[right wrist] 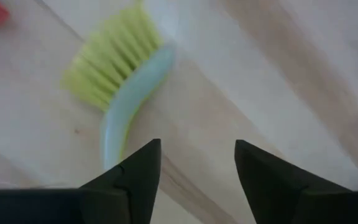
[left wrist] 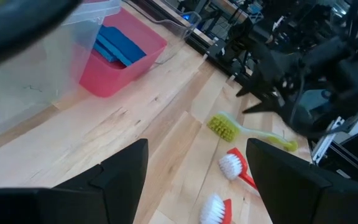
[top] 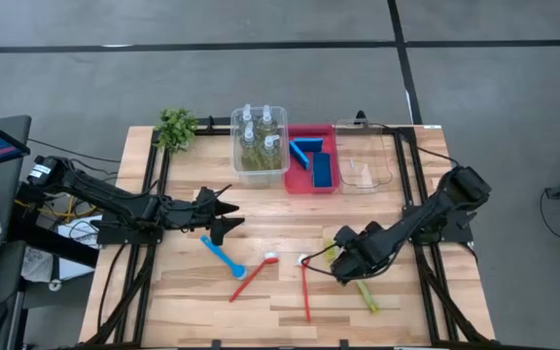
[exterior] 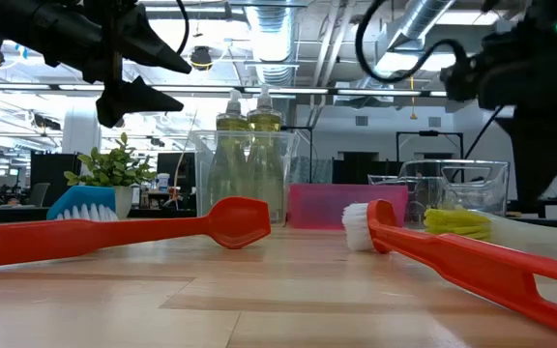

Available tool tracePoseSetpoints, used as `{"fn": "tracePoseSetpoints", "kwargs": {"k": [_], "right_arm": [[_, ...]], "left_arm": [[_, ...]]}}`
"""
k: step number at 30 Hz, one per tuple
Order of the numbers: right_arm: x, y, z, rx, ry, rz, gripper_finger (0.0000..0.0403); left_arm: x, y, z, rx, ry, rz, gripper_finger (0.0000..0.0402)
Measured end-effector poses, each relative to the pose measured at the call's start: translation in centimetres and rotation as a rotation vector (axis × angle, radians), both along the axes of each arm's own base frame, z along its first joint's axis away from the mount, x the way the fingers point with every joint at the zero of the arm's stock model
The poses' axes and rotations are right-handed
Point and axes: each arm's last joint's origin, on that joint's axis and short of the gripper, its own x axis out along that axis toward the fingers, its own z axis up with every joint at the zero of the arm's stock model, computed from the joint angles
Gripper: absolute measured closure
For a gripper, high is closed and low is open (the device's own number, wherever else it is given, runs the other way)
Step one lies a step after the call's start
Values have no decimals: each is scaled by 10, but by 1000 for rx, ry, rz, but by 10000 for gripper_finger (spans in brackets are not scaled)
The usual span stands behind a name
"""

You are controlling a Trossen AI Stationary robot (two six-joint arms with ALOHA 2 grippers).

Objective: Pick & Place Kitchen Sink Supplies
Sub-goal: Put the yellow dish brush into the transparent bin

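My right gripper [top: 341, 264] [right wrist: 197, 168] hangs open just over the yellow-green brush [top: 366, 295], which lies flat on the table. Its bristle head [right wrist: 114, 68] lies ahead of my fingers, and the pale handle [right wrist: 122, 121] runs back beside one finger. My left gripper [top: 233, 216] [left wrist: 197, 180] is open in the air above the blue brush [top: 222, 255]. Two red brushes [top: 253, 277] [top: 306, 290] lie between the arms. The bottles [top: 259, 141] stand in a clear bin. Blue sponges [top: 314, 160] lie in the red bin.
A second clear bin [top: 367, 163] stands right of the red bin [top: 296, 185] at the far side. The green plant [top: 175, 126] sits at the far left corner. Bare wood lies along the near edge [top: 261, 326]. In the low view the red brushes [exterior: 114, 232] [exterior: 453, 256] lie in front.
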Motion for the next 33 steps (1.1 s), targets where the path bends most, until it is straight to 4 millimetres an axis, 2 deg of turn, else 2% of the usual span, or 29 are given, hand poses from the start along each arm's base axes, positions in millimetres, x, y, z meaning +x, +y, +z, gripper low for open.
{"fn": "tracePoseSetpoints", "kwargs": {"k": [5, 12, 24, 33], "right_arm": [[11, 9, -15, 55, 24, 47, 175], [17, 13, -23, 85, 19, 55, 174], [8, 8, -1, 116, -33, 43, 175], [17, 18, 4, 177, -159, 133, 174]], "left_arm": [[0, 0, 0, 2, 0, 4, 128], [0, 0, 0, 2, 0, 3, 128], [0, 0, 0, 2, 0, 3, 128], [0, 0, 0, 2, 0, 3, 128]]}}
